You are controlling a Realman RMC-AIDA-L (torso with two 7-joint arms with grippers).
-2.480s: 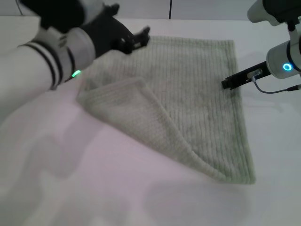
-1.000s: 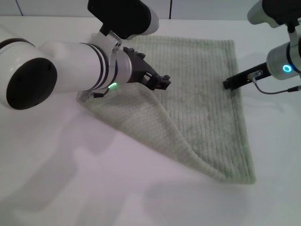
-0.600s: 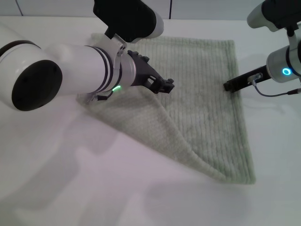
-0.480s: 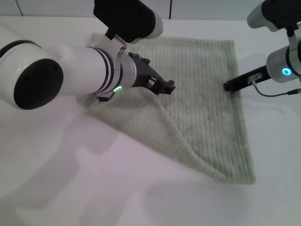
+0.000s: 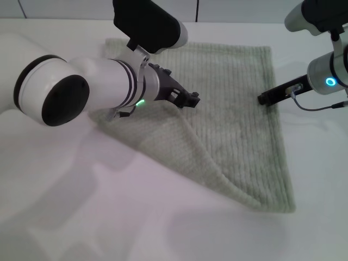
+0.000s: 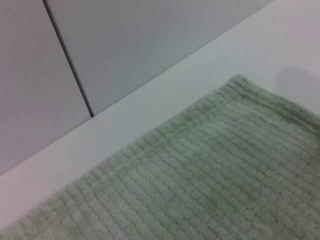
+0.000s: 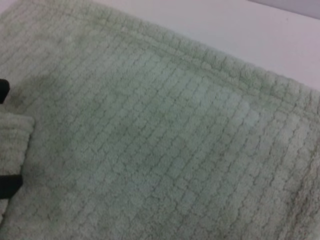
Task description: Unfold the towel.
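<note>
The pale green towel [image 5: 234, 125] lies spread on the white table [image 5: 109, 217]. Its near-left corner is folded diagonally over it as a flap [image 5: 163, 141], waffle side up. My left gripper [image 5: 189, 99] hovers low over the towel's middle, just past the flap's upper tip, which the forearm hides. My right gripper [image 5: 264, 98] rests at the towel's right hem. In the right wrist view a thick fold of towel [image 7: 165, 130] sits between two dark fingertips [image 7: 4, 90]. The left wrist view shows only a corner of the towel [image 6: 210, 175].
Grey wall panels [image 6: 125, 45] stand close behind the table's far edge. A thin cable [image 5: 321, 103] loops off my right wrist. My bulky white left arm [image 5: 65, 92] covers the towel's left side. Bare table stretches along the front and left.
My left arm has swung from the towel's far-left corner to its middle, over the flap, and has hardly moved in the last half second. The right arm and towel stay put.
</note>
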